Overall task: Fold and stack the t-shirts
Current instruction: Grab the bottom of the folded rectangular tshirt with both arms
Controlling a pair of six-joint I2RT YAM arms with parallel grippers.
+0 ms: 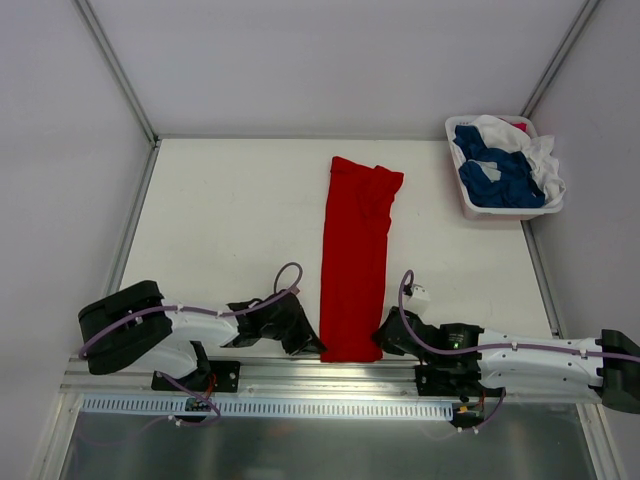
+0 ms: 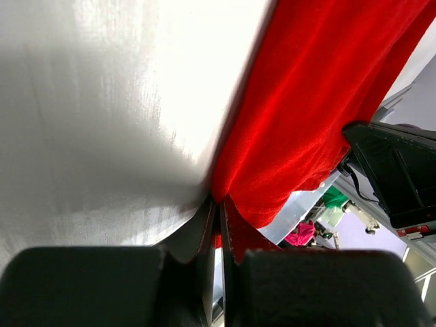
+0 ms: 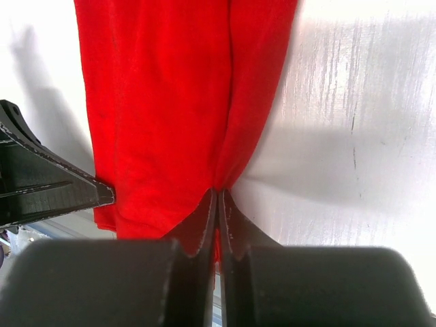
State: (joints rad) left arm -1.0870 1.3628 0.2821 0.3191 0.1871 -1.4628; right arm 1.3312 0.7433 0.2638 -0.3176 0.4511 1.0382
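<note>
Top external view: red t-shirt (image 1: 355, 262) lies on the table (image 1: 220, 220) as 1 long narrow strip, folded lengthwise. It runs from the near edge toward the far side, roughly mid-table. Its near end sits between my 2 arms. Left fingers (image 1: 316, 346) are at the near left corner of the strip, right fingers (image 1: 383, 343) at the near right corner.

Left wrist view: my fingers are pressed together with red cloth pinched between the tips, and the cloth bunches right at the pinch.

Right wrist view: same here, tips clamped on a fold of the red cloth, with the rest of the strip lying flat beyond.

White basket (image 1: 505, 208) stands at the far right corner of the table, well apart from the strip. It holds crumpled blue and white t-shirts (image 1: 498, 178).
</note>
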